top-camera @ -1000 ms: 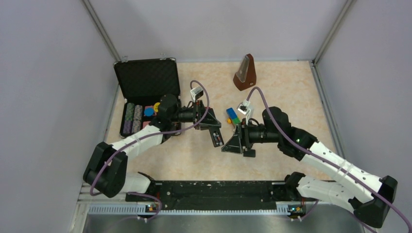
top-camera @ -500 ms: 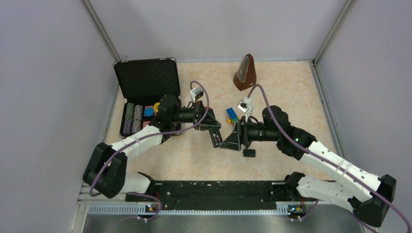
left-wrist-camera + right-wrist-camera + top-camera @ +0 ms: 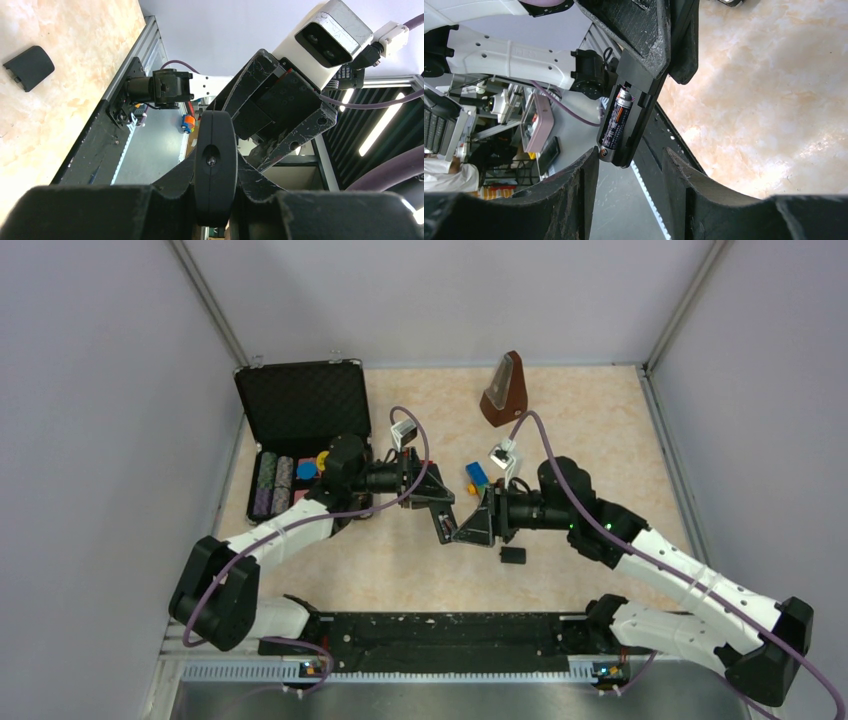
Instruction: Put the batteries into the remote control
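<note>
Beige marbled table [image 3: 600, 440] is seen under both arms. The remote control [image 3: 633, 112] is held up off it, clamped tight in the left gripper [image 3: 432, 498], its long side running toward the right gripper [image 3: 466, 528]. Its free end is placed between that gripper's spread, empty fingers [image 3: 569, 200]. One battery [image 3: 616, 120] in its slot is shown by the right wrist view.

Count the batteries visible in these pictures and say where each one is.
1. One battery lies in the open compartment of the remote control, which the left pincer grips. A second may be hidden from view.
</note>
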`<move>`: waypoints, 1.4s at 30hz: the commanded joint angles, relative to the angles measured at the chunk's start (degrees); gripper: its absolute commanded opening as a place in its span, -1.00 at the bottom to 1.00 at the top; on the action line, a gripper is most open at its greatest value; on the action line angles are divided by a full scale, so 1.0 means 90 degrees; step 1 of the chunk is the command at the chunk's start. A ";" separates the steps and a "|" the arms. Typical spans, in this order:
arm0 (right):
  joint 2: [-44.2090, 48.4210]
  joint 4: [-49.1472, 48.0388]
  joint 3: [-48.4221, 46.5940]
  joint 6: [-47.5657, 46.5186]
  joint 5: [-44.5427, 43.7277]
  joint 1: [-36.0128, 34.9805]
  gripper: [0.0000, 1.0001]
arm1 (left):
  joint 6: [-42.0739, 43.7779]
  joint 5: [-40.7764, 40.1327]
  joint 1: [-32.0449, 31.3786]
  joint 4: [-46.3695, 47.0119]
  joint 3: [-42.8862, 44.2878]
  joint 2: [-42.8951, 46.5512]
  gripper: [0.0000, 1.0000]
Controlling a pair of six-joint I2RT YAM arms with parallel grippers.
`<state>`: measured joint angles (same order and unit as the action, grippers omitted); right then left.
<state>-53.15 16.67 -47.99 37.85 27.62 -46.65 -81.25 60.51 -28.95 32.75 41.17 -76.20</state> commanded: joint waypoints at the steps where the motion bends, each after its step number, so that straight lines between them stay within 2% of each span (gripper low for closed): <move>1: -0.0029 -0.0287 0.0040 0.0088 -0.0175 0.0150 -0.04 | 0.0126 0.0111 -0.0073 0.0120 0.0309 0.0246 -1.00; 6: -0.0032 -0.0330 -0.0016 0.0267 -0.0037 0.0149 0.00 | 0.0286 -0.0109 -0.0074 -0.0090 0.0318 0.0235 -1.00; 13: 0.0098 -0.0327 -0.0152 0.0764 -0.0130 0.0149 0.25 | 0.0328 -0.0576 -0.0074 -0.0180 0.0320 0.0204 -1.00; 17: 0.0111 -0.0227 -0.0173 0.1358 -0.0659 0.0145 0.33 | 0.0232 -0.0971 -0.0074 -0.0153 0.0224 0.0340 -1.00; 22: 0.0425 -0.0300 0.0143 0.2331 -0.1562 0.0145 0.46 | -0.0014 -0.1976 -0.0091 0.0012 -0.0104 0.0773 -1.00; 27: 0.0910 -0.1259 0.0722 0.3342 -0.2029 0.0147 0.48 | -0.0209 -0.2764 -0.0133 0.0105 -0.0234 0.1224 -1.00; 32: 0.1038 -0.2200 0.0886 0.3762 -0.2201 0.0153 0.48 | -0.0500 -0.3255 -0.0271 0.0168 -0.0379 0.1469 -1.00; 36: 0.0973 -0.2406 0.0708 0.3769 -0.2220 0.0149 0.49 | -0.0721 -0.3600 -0.0424 0.0282 -0.0499 0.1565 -1.00; 42: 0.0931 -0.2159 0.0643 0.3883 -0.2427 0.0146 0.47 | -0.0907 -0.4435 -0.0723 0.0457 -0.0717 0.1777 -1.00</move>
<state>-45.01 -1.04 -39.86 71.29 8.21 -45.93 -87.64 27.20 -33.89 31.33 35.64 -63.16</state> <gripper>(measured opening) 0.740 0.229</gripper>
